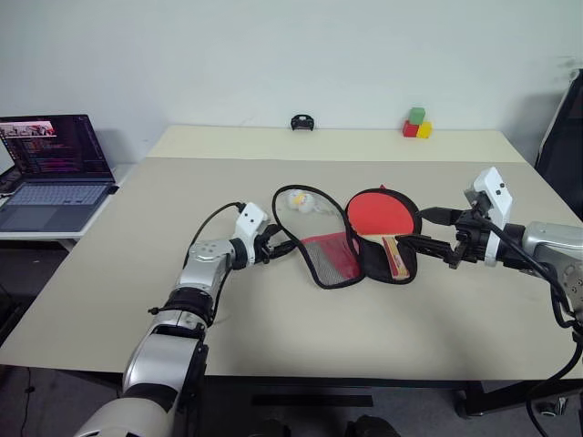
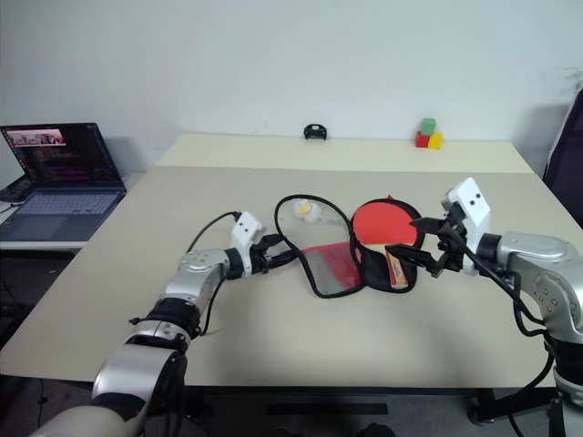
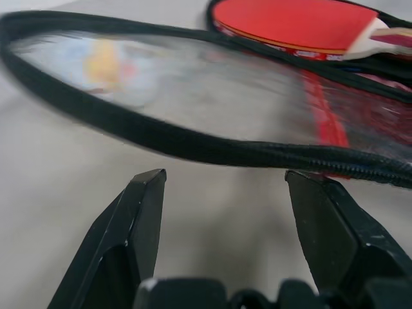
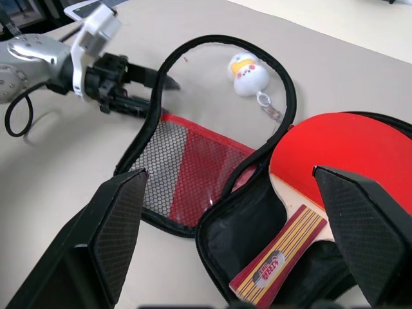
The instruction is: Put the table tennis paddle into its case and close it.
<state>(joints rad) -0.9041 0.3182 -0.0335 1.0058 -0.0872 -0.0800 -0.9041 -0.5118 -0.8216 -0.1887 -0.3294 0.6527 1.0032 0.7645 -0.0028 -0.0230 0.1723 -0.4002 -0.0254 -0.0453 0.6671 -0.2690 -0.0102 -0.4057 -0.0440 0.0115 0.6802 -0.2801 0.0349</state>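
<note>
Open case [image 1: 351, 246] lying flat on the beige counter [image 1: 273, 319], its two halves spread side by side. The black-lined half holds the table tennis paddle [image 1: 383, 218]: the round red face lies inside the zipper edge, the striped handle pointing toward the counter's near edge. The other half, a clear flap with a red mesh pocket, lies toward the robot's left; a small white and yellow toy figure shows through its clear part, and whether it sits inside or beneath the flap cannot be told. The left claw [image 1: 276, 244], fingers spread, hovers at the flap's black zipper rim without pinching it; in the left wrist view the rim runs just past both fingertips [image 3: 151, 187]. The right claw [image 1: 421, 229], fingers spread wide, hangs just beside the paddle half, holding nothing. An open laptop [image 1: 55, 168] stands on a side desk; coloured blocks [image 1: 416, 124] and a small black object [image 1: 302, 122], too small to identify, rest at the counter's far edge.
</note>
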